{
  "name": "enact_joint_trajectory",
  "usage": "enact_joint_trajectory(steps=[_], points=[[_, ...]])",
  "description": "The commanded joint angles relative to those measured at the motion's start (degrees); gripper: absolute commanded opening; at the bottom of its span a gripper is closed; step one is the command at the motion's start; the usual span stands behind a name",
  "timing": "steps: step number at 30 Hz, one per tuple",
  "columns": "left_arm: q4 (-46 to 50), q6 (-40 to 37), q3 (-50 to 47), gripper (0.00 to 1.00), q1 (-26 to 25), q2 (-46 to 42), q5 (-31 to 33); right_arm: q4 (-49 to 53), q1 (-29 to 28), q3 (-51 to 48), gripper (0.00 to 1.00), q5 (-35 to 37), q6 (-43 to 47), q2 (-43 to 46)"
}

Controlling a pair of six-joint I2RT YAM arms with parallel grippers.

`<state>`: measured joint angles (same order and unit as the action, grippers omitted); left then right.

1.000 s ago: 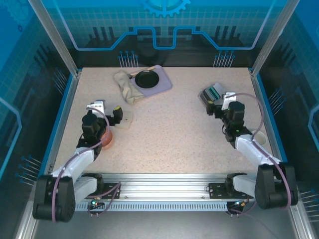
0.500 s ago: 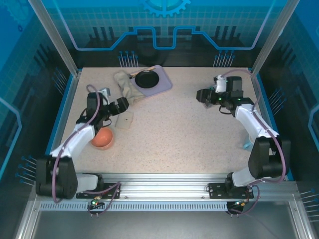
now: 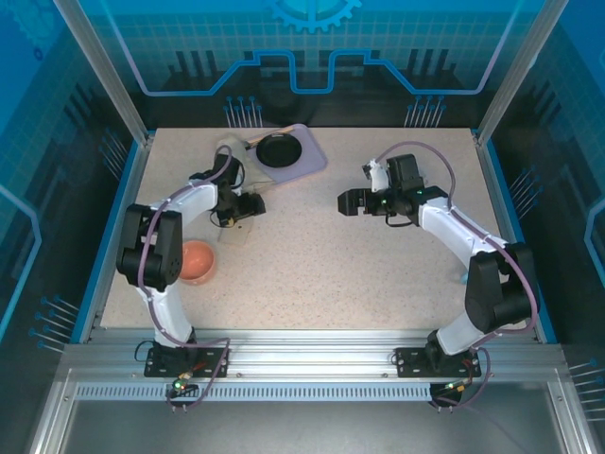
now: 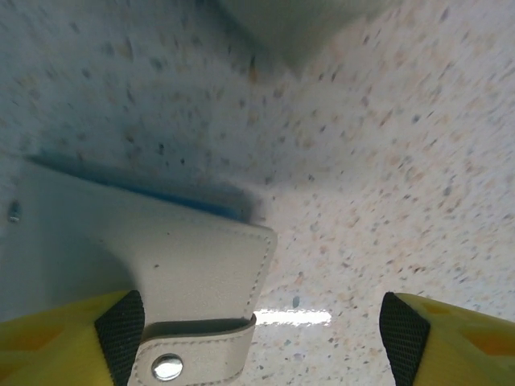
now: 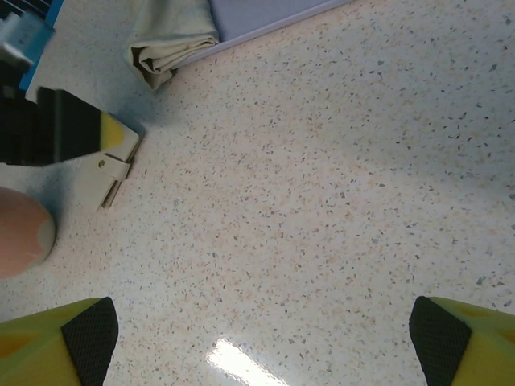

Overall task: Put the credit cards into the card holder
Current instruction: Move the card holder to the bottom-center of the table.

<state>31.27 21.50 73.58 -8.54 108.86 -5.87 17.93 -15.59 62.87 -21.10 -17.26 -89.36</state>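
Left wrist view: the holder point(image 4: 161, 273) lies flat on the table point(image 4: 386, 201), tan side up, with its snap tab point(image 4: 193, 362) nearest the camera. It sits off-centre in my left pincer point(image 4: 261, 322), right up by one pad point(image 4: 121, 322), and there's only bare table in front of the other. The jaws are wide and nothing is gripped. I can't tell whether that near pad touches the leather.

The job now, I reckon, is to get hold of this holder so it can be opened. It's thin, so I want to go low and shift across until its edge is centred. Then I should pinch that free edge rather than shove the whole thing along.

From above, the holder is left of middle, near the cloth point(image 5: 173, 36), with the bowl point(image 3: 197, 260) closer to me. My right pincer point(image 5: 261, 330) hangs wide open over bare table, empty. It's not yet in place to pin the holder or pop the snap.
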Motion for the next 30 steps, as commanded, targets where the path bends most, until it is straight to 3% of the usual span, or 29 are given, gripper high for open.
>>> enact_joint_trajectory(steps=[1, 7, 12, 16, 19, 23, 27, 30], points=[[3.67, 0.81, 0.08, 0.80, -1.46, 1.55, -4.33, 1.23, -0.66, -2.74, 0.96, 0.20, -1.49, 1.29], [-0.60, 8.14, -5.71, 0.80, -7.78, 0.25, -9.91, 1.67, -0.58, -6.64, 0.97, 4.51, -2.75, 3.92], [-14.08, 23.72, -13.63, 0.80, -16.53, -2.40, -13.17, 1.25, -0.28, -9.99, 0.96, 8.50, -5.10, 6.31], [-20.71, 30.05, -14.73, 0.80, -25.39, -5.75, -10.89, 1.05, -0.10, -13.26, 0.93, 9.22, -6.45, 8.66], [-17.64, 29.75, -13.30, 0.81, -29.45, -10.54, -4.11, 0.98, -0.08, -16.11, 0.84, 8.73, -8.10, 11.16], [-14.48, 29.18, -17.02, 0.84, -28.28, -17.22, 3.90, -0.79, -0.44, -20.33, 0.75, 5.52, -11.54, 14.91], [-15.91, 26.96, -21.04, 0.84, -22.69, -18.77, -1.64, -3.77, -2.76, -24.05, 0.65, 1.82, -15.37, 16.98], [-16.72, 24.97, -21.97, 0.83, -21.23, -17.36, -5.79, -5.50, -7.05, -25.92, 0.63, 1.41, -18.22, 18.01]])
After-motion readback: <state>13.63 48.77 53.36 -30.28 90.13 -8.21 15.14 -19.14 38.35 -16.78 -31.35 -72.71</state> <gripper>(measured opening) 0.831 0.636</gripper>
